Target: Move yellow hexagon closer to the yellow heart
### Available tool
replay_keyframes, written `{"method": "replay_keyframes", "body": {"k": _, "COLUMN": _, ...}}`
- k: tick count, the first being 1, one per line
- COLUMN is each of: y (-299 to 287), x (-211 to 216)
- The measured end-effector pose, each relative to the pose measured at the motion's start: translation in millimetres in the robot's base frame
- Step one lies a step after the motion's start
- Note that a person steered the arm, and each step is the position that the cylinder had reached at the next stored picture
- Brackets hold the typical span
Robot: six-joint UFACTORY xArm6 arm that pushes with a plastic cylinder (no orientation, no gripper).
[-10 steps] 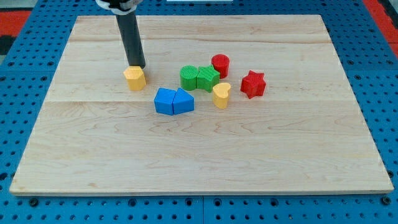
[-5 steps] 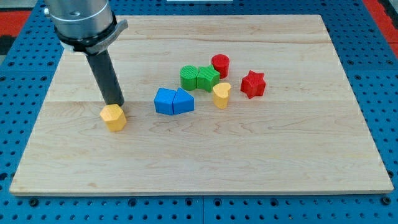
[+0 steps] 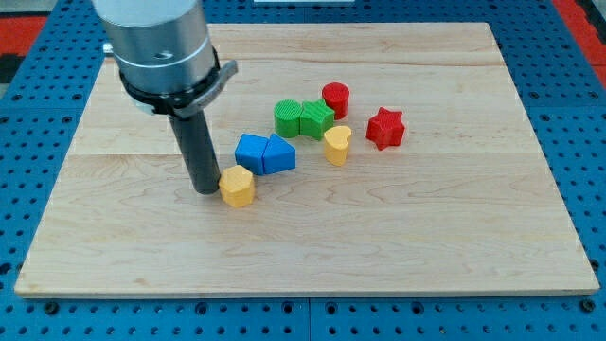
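Note:
The yellow hexagon (image 3: 238, 186) lies on the wooden board (image 3: 303, 246), just below the two blue blocks. My tip (image 3: 206, 189) stands right against the hexagon's left side. The yellow heart (image 3: 336, 145) lies to the right and slightly higher, about a hundred pixels from the hexagon, next to the blue triangular block (image 3: 279, 154).
A blue block (image 3: 251, 153) touches the blue triangular one. A green round block (image 3: 288, 117) and a green star (image 3: 316, 118) sit above the heart. A red cylinder (image 3: 335, 98) and a red star (image 3: 385, 128) lie at the right of the cluster.
My tip has pushed the yellow hexagon down the board, then to the right, from upper left of the blue blocks to just below them.

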State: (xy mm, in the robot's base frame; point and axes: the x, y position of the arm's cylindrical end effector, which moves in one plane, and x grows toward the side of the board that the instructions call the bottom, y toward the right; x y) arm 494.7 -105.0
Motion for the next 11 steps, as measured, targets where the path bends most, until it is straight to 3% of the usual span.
{"method": "replay_keyframes", "body": {"k": 3, "y": 90.2, "x": 43.8}}
{"method": "replay_keyframes", "body": {"k": 5, "y": 142.0, "x": 26.9}}
{"method": "replay_keyframes", "body": {"k": 7, "y": 108.3, "x": 44.3}}
{"method": "replay_keyframes", "body": {"k": 11, "y": 118.0, "x": 1.3}}
